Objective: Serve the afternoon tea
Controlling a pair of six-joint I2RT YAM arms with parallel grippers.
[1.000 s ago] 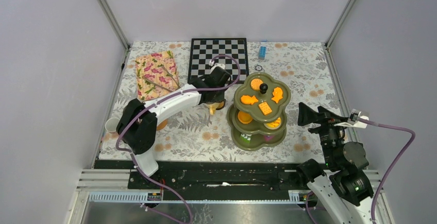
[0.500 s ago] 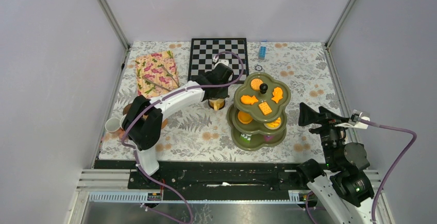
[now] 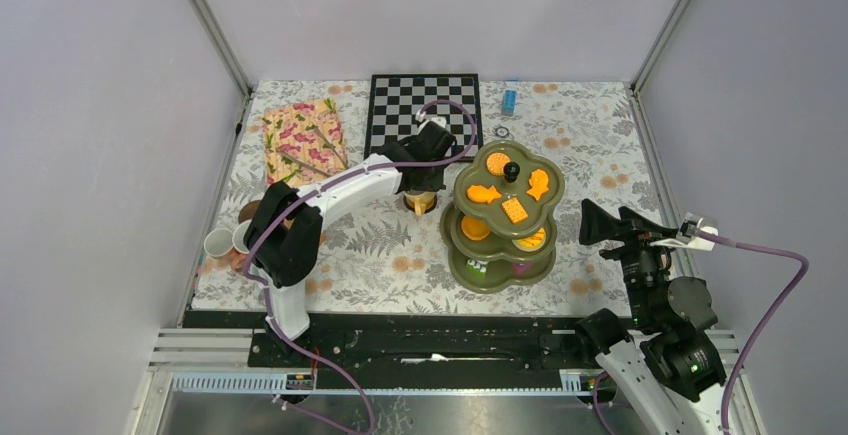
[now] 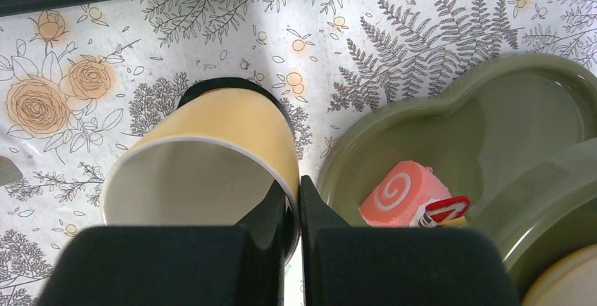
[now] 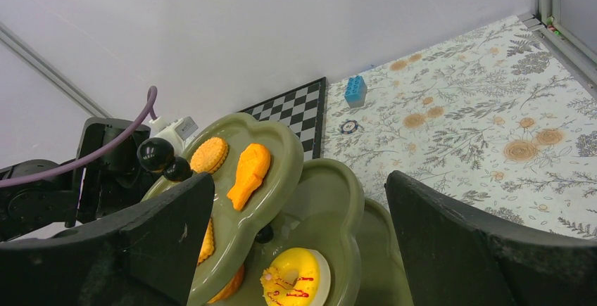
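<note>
- Your left gripper (image 4: 294, 200) was almost pressed together, pinching the rim wall of the cream-yellow mug (image 4: 211, 144), with one finger inside and one outside, at the mug's 3 o'clock in the wrist view
- The mug stood roughly upright, mouth up and empty; there was a dark patch behind its base, and you could not tell whether that was a coaster or shadow, or whether the base touched the tablecloth (image 4: 436, 32)
- From above, the mug lay just beside the olive-green stand (image 3: 495, 280), at the stand's 9 o'clock and apart from it, with the chessboard (image 3: 400, 105) at the mug's 12
- The left arm was clearly the nearer one; your right gripper (image 5: 299, 236) was spread wide, held nothing and faced the stand from its 3 o'clock
- Two more mugs (image 3: 216, 243) waited at the table's 9 o'clock edge, close together
- Judgement: your coming move turned on the narrow gap to the stand's bottom tier, which lay at 3 o'clock of the pinch, so letting go looked safest straight up or towards 9
</note>
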